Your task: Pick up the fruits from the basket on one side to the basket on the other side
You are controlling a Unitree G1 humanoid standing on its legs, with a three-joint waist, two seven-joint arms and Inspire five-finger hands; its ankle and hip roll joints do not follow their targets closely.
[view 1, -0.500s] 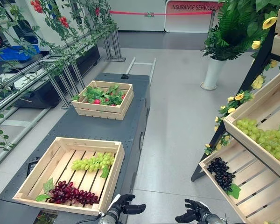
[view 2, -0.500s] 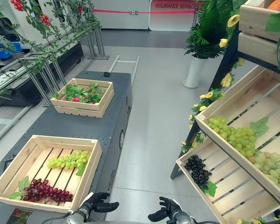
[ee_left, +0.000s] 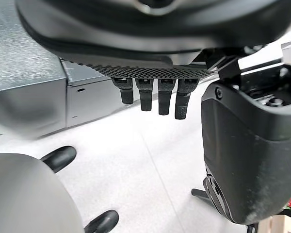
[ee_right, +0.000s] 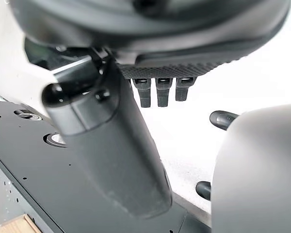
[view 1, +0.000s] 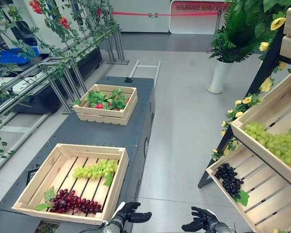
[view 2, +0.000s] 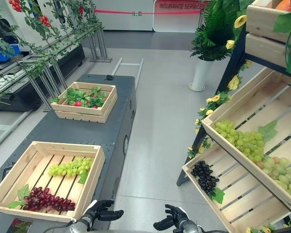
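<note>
Both hands low at six o'clock, released and empty: left hand (view 1: 127,213), right hand (view 1: 203,221). Red grapes (view 1: 75,201) sit at seven o'clock in the near crate (view 1: 92,148) on the table (view 1: 111,133), green grapes (view 1: 96,170) toward one o'clock

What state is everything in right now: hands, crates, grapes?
left robot hand: open, empty
right robot hand: open, empty
near crate: holds two bunches
green grapes: lying in near crate
red grapes: lying in near crate
far crate: holds leafy red fruit
black grapes: lying in lower shelf crate
shelf green grapes: lying in upper shelf crate
</note>
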